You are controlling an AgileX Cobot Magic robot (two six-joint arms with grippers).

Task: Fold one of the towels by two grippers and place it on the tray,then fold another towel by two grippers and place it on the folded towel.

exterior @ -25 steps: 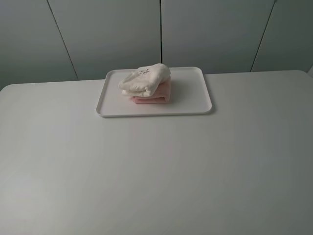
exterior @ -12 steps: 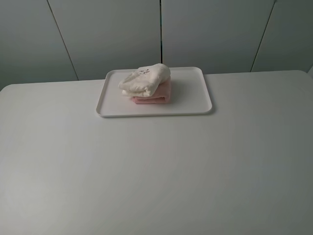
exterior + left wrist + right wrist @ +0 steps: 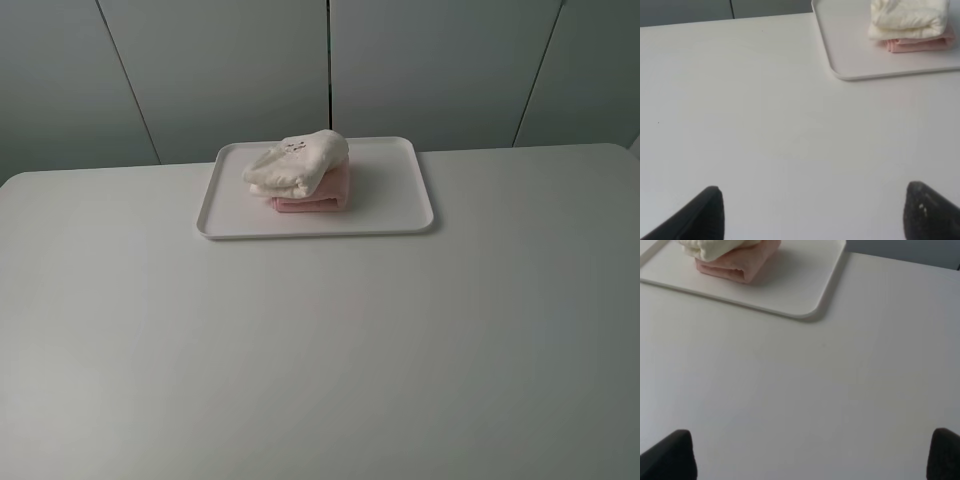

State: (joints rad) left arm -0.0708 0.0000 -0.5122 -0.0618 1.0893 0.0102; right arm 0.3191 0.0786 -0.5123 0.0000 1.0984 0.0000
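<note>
Exterior high view shows the cream towel (image 3: 296, 165) stacked on the pink towel (image 3: 318, 196) on the tray (image 3: 400, 215); soft, light, floppy, best pinched at corners. Both grippers, left (image 3: 812, 215) and right (image 3: 812, 457), are spread and empty.

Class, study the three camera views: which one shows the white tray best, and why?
The exterior high view: the whole tray shows, rim and all four corners, with the cream towel stacked on the pink towel. The left wrist view shows only one corner and part of its floor; the right wrist view cuts off its far side.
</note>
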